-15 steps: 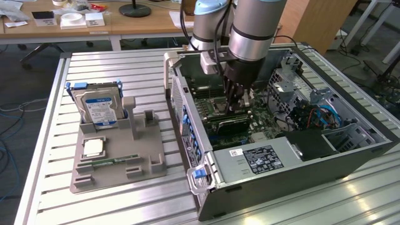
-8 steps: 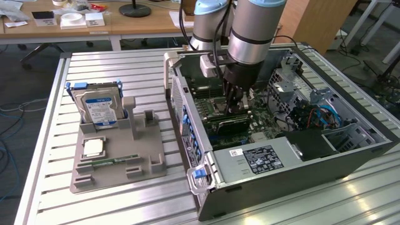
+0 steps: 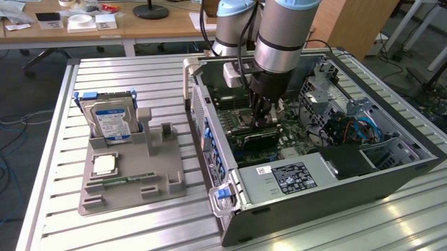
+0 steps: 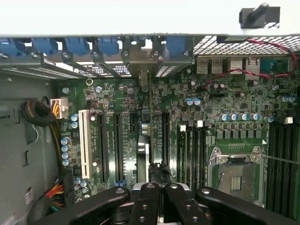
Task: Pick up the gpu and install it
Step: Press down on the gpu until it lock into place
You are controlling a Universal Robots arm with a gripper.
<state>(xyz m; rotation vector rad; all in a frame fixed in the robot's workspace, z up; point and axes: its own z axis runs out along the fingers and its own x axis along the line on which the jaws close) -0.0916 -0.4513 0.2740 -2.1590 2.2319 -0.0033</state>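
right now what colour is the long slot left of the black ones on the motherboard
White, standing out against the green motherboard; the slot shows best in the wrist view.

The dark, thin graphics card with a silver end bracket (image 4: 143,154) shows edge-on in the wrist view, its near end hidden behind the black metal gripper (image 4: 157,190), whose linkages the picture's edge cuts off. In the exterior view, the grey robot arm (image 3: 283,36) runs out of the picture, and the small white label (image 3: 263,170) on the open computer case (image 3: 391,180) is too small to read.
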